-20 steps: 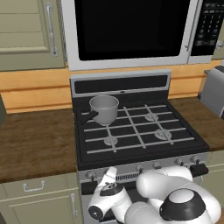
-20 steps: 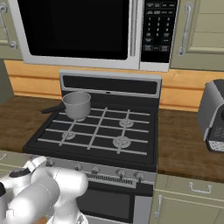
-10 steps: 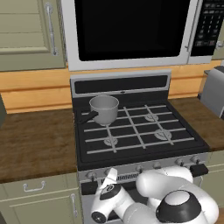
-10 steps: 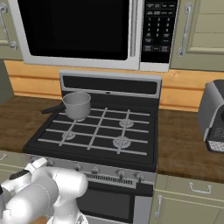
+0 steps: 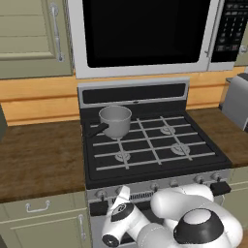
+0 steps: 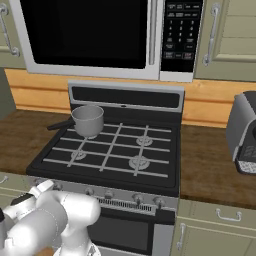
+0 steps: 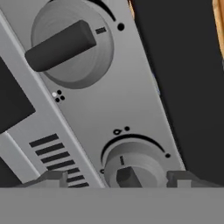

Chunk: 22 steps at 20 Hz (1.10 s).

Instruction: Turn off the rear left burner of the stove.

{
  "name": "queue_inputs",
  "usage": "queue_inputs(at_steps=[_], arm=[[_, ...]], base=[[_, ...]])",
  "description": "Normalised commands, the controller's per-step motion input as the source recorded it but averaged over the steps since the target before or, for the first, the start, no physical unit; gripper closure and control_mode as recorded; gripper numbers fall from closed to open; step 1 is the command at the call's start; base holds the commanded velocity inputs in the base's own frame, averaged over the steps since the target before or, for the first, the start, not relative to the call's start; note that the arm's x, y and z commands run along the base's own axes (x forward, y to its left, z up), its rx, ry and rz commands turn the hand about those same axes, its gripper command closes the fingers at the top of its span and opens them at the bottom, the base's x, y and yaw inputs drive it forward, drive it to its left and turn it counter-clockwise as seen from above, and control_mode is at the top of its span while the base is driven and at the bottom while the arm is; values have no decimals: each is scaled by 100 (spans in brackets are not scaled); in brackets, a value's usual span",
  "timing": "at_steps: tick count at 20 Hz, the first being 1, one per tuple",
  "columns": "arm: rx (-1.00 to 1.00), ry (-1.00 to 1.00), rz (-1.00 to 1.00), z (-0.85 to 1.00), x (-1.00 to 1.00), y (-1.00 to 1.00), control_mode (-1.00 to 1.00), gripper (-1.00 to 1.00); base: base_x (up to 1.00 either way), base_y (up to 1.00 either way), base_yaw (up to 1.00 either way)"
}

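Lining up on the stove (image 5: 145, 186) knobs; gripper (image 7: 117, 180) low in the hand view, fingers (image 7: 52, 178) spread wide around a knob (image 7: 130, 168), gripping nothing yet. Rear left burner (image 6: 89, 131) upper left of the cooktop, under the saucepan (image 6: 87, 119); next probably closing in, pinching, twisting.

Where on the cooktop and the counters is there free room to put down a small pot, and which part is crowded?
The wooden counter left of the stove is bare. Three burners are free; the saucepan covers the rear left burner. Right of the stove, the counter is bare up to the coffee machine. The knob row is crowded: the gripper sits at a knob.
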Motion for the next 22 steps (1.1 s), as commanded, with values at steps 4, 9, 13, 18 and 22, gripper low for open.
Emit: queue_inputs(at_steps=[4,9,13,18,22], arm=[[0,-19,0,1,-1,-17,-100,-100],[0,-13,0,4,1,-1,-100,-100],[0,-1,0,10,14,-18,-100,-100],[0,-1,1,13,12,-29,-100,-100],[0,0,2,1,0,-13,-100,-100]], base=[[0,0,0],[0,0,0],[0,0,0],[0,0,0],[0,0,0]])
